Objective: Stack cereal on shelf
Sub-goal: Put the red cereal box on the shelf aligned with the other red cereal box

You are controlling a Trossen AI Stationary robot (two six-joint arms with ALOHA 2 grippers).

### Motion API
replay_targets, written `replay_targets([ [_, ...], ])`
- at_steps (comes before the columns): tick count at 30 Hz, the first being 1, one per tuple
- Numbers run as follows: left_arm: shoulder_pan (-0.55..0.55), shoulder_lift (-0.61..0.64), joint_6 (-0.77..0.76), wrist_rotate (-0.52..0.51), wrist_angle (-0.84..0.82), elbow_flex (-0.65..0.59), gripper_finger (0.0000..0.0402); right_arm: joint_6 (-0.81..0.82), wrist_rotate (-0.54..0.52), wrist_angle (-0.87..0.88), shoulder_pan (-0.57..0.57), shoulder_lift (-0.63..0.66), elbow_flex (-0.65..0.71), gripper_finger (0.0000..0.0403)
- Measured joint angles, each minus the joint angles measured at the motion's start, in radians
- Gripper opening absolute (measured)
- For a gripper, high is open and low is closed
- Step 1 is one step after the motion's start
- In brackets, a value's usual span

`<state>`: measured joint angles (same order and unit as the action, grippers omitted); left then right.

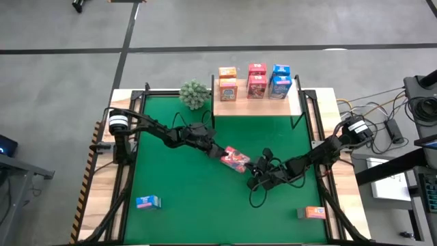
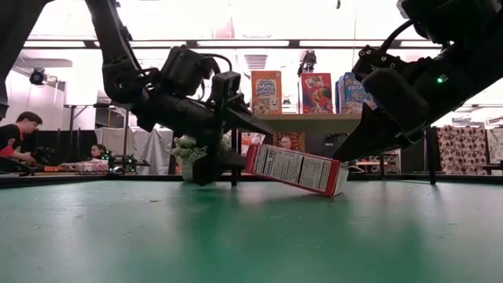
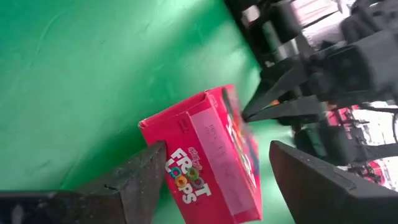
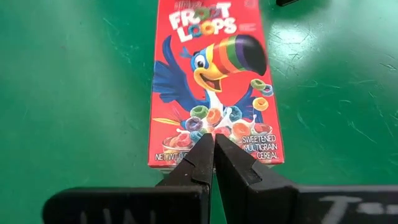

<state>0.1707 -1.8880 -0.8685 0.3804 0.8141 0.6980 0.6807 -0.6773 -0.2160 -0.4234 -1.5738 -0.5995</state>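
A red cereal box (image 1: 235, 158) lies front up in the middle of the green table, tilted. Its printed bottom end (image 2: 334, 185) is on the felt and its top end (image 2: 255, 157) is raised. My left gripper (image 3: 217, 146) is open and straddles the raised top end. My right gripper (image 4: 213, 138) is shut, its tips on the box's low end. The wooden shelf (image 1: 256, 108) stands at the far edge with orange (image 1: 227, 83), red (image 1: 257, 80) and blue (image 1: 280, 80) boxes on it. My left gripper touches the box with one finger (image 3: 140, 174), which lies against the box's top end (image 3: 163, 163) at its back edge. The other finger (image 3: 311, 180) stands clear of the printed front. The fingers come nearly level from the table's left. That end is off the felt. My right gripper rests its shut fingertips (image 4: 205, 155) on the box's front face, at the middle of the bottom edge (image 4: 186, 146). The fingers slant down from the table's right. That end of the box (image 2: 336, 177) sits on the felt.
A blue box (image 1: 147, 201) lies near the front left and an orange box (image 1: 314, 212) near the front right. A small green plant (image 1: 194, 93) stands left of the shelf. Black frame rails run along both table sides. People sit in the room beyond.
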Motion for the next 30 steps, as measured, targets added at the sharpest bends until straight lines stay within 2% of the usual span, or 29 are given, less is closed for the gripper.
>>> replay_targets([
  [8, -0.003, 0.035, 0.015, 0.012, 0.017, 0.003, 0.0225, -0.04, -0.026, -0.017, -0.02, 0.025, 0.003, 0.0009],
  [17, -0.01, 0.119, 0.068, 0.03, 0.012, 0.006, 0.0206, -0.037, -0.048, -0.033, -0.023, 0.031, 0.002, 0.0009],
  [23, -0.008, 0.124, 0.101, 0.055, -0.083, 0.017, 0.0202, -0.026, -0.047, -0.035, -0.024, 0.031, 0.002, 0.0009],
  [27, 0.001, 0.149, 0.124, 0.056, -0.178, 0.02, 0.0201, -0.011, -0.009, -0.02, -0.021, 0.031, 0.001, 0.0009],
  [30, 0.0, 0.152, 0.135, 0.056, -0.19, 0.02, 0.0201, -0.008, -0.006, -0.019, -0.021, 0.031, 0.003, 0.0009],
])
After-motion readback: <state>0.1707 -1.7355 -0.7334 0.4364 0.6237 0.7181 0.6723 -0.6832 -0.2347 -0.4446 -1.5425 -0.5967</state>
